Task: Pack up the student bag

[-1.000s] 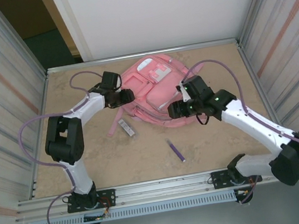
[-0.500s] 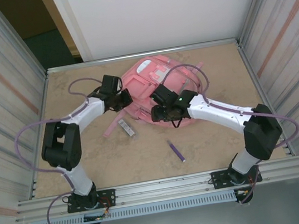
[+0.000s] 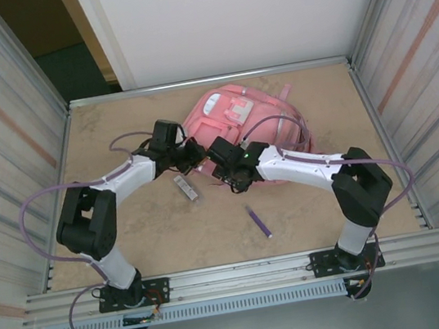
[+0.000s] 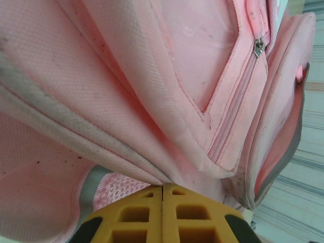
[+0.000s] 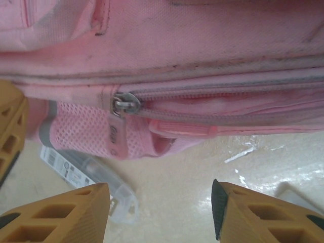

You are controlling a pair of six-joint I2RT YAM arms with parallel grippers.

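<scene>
Swinging left, right end effector point(image 5: 159, 190), jaws apart, is nearing student bag point(image 3: 255, 114) zipper pull point(image 5: 123, 105); left end effector point(image 4: 162, 191) is sitting fully closed.

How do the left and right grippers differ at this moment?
The left gripper is shut, its tips pressed against a fold of the student bag. The right gripper is open, with a clear gap. The left is right up against fabric, while the right sits back from the bag, facing a zipper pull. Both are yellow-tipped and point at the bag.

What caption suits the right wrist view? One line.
Open right gripper poised at the zipper pull of the student bag, clear packet on the table.
</scene>
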